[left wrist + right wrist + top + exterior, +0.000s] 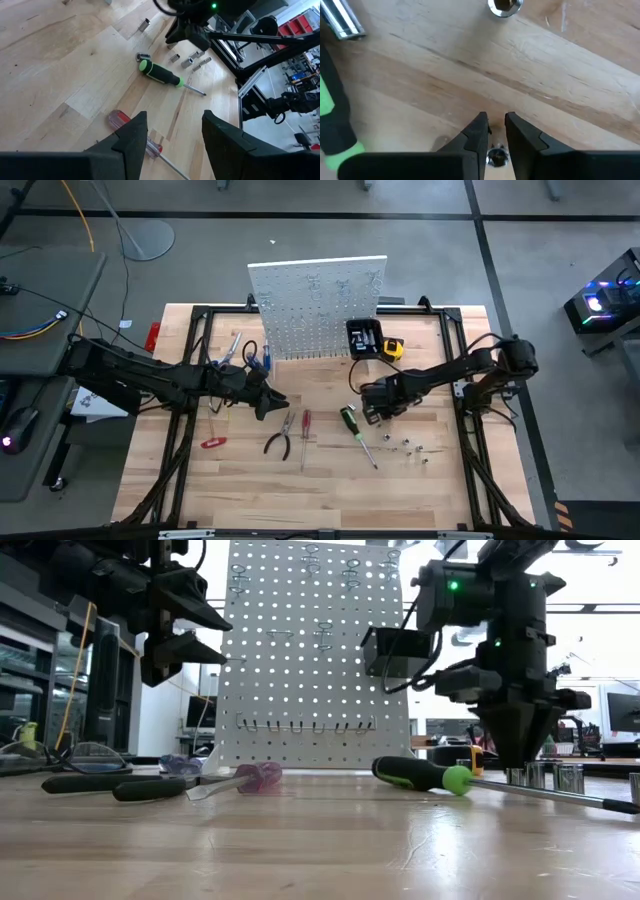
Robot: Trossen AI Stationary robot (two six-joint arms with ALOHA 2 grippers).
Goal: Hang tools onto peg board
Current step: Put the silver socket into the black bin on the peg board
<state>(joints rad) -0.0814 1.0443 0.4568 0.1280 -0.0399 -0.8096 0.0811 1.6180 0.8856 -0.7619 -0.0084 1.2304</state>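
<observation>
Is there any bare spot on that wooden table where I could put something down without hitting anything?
The near strip of the table, in front of the pliers and the green-black screwdriver, looks bare, widest at the near corners. The middle is crowded: black-handled pliers, red screwdriver, small metal sockets and both arms. The far edge holds the peg board.

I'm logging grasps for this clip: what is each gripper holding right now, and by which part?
The right gripper, down at the table, has its fingers nearly closed around a small metal socket; a firm hold cannot be told. The left gripper is open and empty.
</observation>
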